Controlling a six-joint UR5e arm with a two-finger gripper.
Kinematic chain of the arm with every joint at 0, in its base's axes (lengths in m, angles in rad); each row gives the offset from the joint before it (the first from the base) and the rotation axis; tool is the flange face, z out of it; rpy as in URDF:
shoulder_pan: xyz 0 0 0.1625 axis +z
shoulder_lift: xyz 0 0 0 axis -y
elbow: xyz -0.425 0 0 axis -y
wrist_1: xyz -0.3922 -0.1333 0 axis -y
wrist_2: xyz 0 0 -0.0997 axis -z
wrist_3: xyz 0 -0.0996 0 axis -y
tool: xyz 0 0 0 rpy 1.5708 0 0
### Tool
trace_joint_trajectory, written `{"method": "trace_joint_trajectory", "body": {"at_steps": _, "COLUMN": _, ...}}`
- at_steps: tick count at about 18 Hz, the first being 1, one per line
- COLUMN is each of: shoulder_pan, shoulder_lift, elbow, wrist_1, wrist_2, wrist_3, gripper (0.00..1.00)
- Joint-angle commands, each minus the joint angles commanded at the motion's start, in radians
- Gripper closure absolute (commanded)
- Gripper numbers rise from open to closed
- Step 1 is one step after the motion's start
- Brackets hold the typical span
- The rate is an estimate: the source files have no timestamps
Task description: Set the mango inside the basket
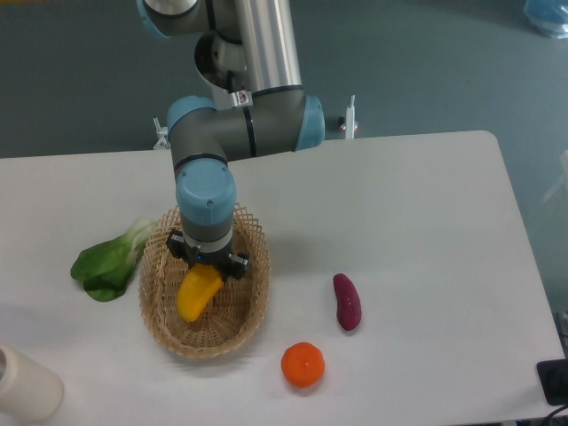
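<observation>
The mango [198, 293] is seen inside the basket [156, 293], over the middle of the bowl, with its upper end clamped in the tool [209, 264]. The fruit hangs directly below the tool and slants down toward the near left, so its long axis runs roughly along the basket's length. Whether the lower tip is already touching the weave cannot be told from this view; it is judged to be close to it. The coming move is judged to turn on this: the mango is wholly within the rim, so only a release is needed.

One mango and one basket are counted. On the worktop [417, 204] beside the basket one leafy green [111, 262] is seen to the left, one purple sweet potato [346, 301] to the right, one orange [303, 365] in front of it, and one pale cylinder [27, 383] at the near left corner.
</observation>
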Motion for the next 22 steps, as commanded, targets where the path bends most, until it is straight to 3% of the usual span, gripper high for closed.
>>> {"method": "trace_joint_trajectory", "body": {"at_steps": 5, "shoulder_pan": 0.008, "shoulder_lift": 0.031, "elbow": 0.015, "wrist_1": 0.003, "wrist_2": 0.035, "wrist_3": 0.003, "gripper": 0.0}}
{"method": "trace_joint_trajectory", "body": {"at_steps": 12, "shoulder_pan": 0.069, "shoulder_lift": 0.067, "elbow": 0.095, "wrist_1": 0.014, "wrist_2": 0.137, "wrist_3": 0.015, "gripper": 0.0}}
{"method": "trace_joint_trajectory", "body": {"at_steps": 16, "shoulder_pan": 0.097, "shoulder_lift": 0.091, "elbow": 0.092, "wrist_1": 0.011, "wrist_2": 0.137, "wrist_3": 0.266, "gripper": 0.0}}
{"method": "trace_joint_trajectory", "body": {"at_steps": 22, "shoulder_pan": 0.13, "shoulder_lift": 0.098, "elbow": 0.103, "wrist_1": 0.014, "wrist_2": 0.137, "wrist_3": 0.314, "gripper": 0.0}}
